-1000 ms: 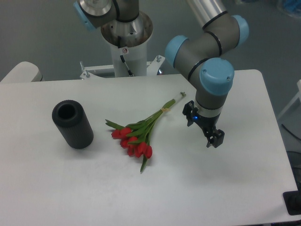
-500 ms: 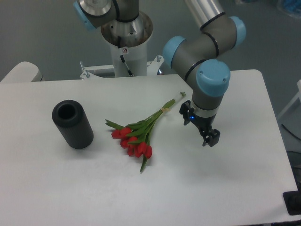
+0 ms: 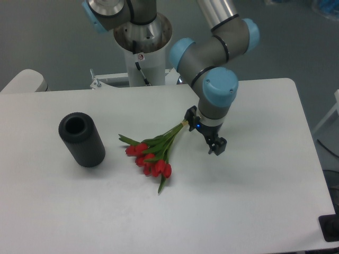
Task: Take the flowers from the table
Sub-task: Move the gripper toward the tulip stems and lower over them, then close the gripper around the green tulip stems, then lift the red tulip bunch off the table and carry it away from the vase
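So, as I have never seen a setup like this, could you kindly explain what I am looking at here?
This is one view from a fixed camera looking down at a white table. The grey and blue jointed machine is a robot arm; at its tip sits a small black pincer with two fingers, holding nothing. On the table lie the flowers, red tulips with stems pointing toward the pincer, and a black cylinder stands to their left. The pincer is wide open.

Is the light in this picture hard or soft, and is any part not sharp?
In the fixed camera view the light is soft and even: the flowers and the black cylinder cast only faint shadows on the table. The whole image is a little soft and grainy; the hand looks slightly blurred.
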`<state>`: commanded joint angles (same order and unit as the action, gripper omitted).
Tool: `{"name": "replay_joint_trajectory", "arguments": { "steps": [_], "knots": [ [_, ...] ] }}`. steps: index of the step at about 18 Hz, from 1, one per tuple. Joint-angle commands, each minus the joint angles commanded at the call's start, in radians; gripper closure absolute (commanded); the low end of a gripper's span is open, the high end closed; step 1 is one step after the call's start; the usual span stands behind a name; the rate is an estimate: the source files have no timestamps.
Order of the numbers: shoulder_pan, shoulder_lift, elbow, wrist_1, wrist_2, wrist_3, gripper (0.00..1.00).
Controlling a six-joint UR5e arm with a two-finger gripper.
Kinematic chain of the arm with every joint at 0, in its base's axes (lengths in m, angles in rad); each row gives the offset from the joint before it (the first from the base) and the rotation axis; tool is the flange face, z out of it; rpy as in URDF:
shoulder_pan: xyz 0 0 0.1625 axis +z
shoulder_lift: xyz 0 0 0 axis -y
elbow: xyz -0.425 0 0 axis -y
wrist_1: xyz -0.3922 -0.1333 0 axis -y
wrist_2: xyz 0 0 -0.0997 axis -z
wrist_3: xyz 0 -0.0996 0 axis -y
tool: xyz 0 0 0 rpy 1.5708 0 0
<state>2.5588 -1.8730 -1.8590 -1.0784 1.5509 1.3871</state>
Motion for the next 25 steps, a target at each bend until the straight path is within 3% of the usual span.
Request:
{"name": "replay_joint_trajectory", "arguments": {
  "steps": [4, 8, 17, 18, 20, 23, 25],
  "knots": [
    [-0.035, 0.021, -0.052, 0.009, 0.002, -0.071, 0.0],
    [-0.103, 0.009, -0.098, 0.096, 0.002, -0.143, 0.0],
    [-0.109, -0.017, -0.135, 0.153, 0.005, -0.166, 0.04],
    [-0.109, -0.02, -0.14, 0.163, 0.009, -0.166, 0.08],
    [-0.111, -0.021, -0.143, 0.169, 0.023, -0.183, 0.26],
    [-0.112, -0.026, -0.141, 0.172, 0.037, -0.227, 0.62],
    [-0.112, -0.025, -0.14, 0.173, 0.038, -0.229, 0.8]
  ]
}}
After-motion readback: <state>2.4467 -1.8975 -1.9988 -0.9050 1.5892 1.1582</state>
